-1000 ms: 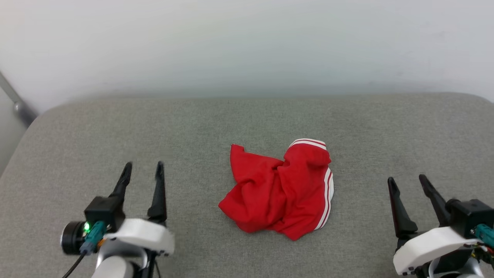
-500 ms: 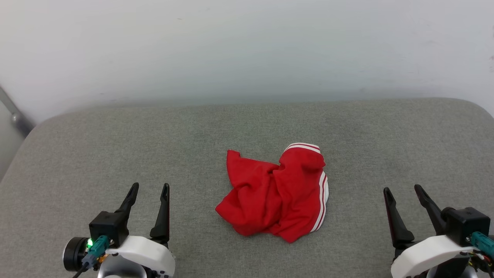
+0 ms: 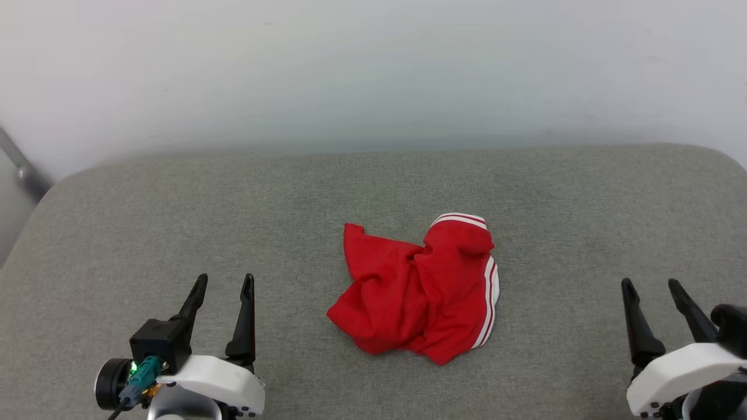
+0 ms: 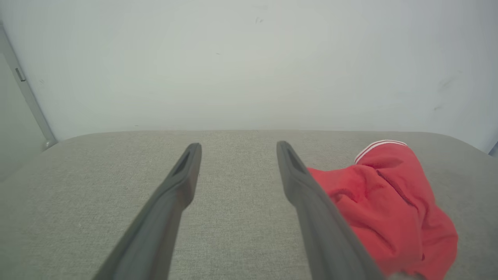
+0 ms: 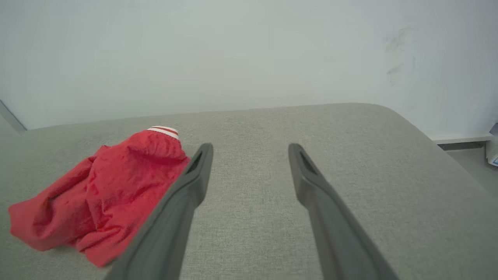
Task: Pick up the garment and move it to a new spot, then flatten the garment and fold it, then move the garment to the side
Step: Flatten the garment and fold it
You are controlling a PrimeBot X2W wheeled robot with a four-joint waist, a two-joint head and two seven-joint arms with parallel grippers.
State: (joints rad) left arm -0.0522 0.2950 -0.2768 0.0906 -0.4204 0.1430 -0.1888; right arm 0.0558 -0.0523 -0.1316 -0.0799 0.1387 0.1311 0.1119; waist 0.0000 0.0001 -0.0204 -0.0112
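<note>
On the grey woven-fabric cushion (image 3: 175, 221) with rounded far corners, as the head view has it, the garment (image 3: 408, 291), a crumpled red jersey shirt with white-and-red striped trim at its far end and down its right edge, lies in a loose heap near the middle. A plain pale wall (image 3: 373, 70) rises behind the cushion, and a slanting grey metal bar (image 3: 20, 169) shows at the far left. The left gripper (image 3: 225, 280), with a white wrist shell and two long dark fingers, sits at the lower left. Its fingers are spread, with bare cushion between them, and it is well apart from the garment. The right gripper (image 3: 650, 284) sits at the lower right, its fingers likewise parted and empty, also well clear of the cloth. In the left wrist view, the left gripper (image 4: 238, 146) points toward the wall with its jaws wide over bare grey fabric. The garment (image 4: 385, 194) bulks beyond the finger on that view's right side, partly hidden by it, its striped band at the top; whether the finger touches the cloth cannot be told here. In the right wrist view, the right gripper (image 5: 250, 146) is open over the cushion in the same way. The garment (image 5: 97, 198) lies on that view's left side, partly behind the nearer finger, its striped cuff uppermost.
</note>
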